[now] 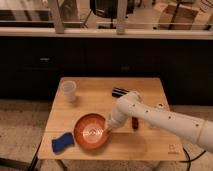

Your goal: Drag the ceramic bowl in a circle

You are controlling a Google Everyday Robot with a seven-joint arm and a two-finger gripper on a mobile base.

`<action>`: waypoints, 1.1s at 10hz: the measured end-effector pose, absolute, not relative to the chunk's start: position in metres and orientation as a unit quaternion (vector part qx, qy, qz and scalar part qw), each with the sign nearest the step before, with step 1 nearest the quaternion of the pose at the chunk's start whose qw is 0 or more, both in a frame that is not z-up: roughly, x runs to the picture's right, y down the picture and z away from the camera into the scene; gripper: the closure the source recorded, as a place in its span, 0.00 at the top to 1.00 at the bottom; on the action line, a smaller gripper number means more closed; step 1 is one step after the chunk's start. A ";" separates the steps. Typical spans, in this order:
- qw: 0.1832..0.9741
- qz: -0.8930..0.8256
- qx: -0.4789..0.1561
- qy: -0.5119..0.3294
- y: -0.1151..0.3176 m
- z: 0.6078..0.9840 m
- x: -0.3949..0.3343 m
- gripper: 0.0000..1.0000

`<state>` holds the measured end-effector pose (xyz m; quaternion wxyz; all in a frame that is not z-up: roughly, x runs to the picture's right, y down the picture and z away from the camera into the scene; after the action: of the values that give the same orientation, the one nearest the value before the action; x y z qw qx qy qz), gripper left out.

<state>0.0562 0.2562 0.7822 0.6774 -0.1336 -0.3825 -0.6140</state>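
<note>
- Location of workpiece: the ceramic bowl (pixel 89 132) sits upright on the wooden table (pixel 100 102), in the front-left part of the top and close to the front edge.
- Neighbouring items: a blue sponge (pixel 62 143) lies just beside the bowl's left rim. A white cup (pixel 68 90) stands well apart at the back left. A dark red elongated object (pixel 134 123) lies near the bowl on its right, behind the arm (pixel 155 116). A small black object (pixel 119 92) lies toward the back of the table.
- Gripper position: the gripper (pixel 106 130) is lowered at the bowl's right rim, reaching in from the right. It appears to touch the rim or the inner wall, but the contact point cannot be made out with certainty.
- Gripper state: how wide it is set, and whether it has hold of the rim, cannot be told from this view.
- Handling estimate: the bowl is probably rigid, fairly heavy for its size, and brittle. The glossy glaze is likely slippery under a pad.
- Sliding behaviour: a flat ceramic foot should slide readily on bare wood, so modest sideways force ought to suffice.
- Recommended hold: take the rim wall on the side nearest the arm, or press against the inner wall. Keep the pull low and horizontal to avoid tipping.
- Caution: the front edge and the sponge limit the room available for the circle.
</note>
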 end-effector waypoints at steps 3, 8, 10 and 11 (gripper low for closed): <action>0.701 -0.605 -0.144 -0.349 0.267 0.771 0.130 0.03; 0.720 -0.591 -0.141 -0.335 0.216 0.823 0.148 0.03; 0.722 -0.589 -0.137 -0.338 0.191 0.843 0.119 0.03; 0.723 -0.585 -0.138 -0.341 0.184 0.849 0.101 0.03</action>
<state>0.1005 0.1838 0.8491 0.7225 -0.1380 -0.3410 -0.5853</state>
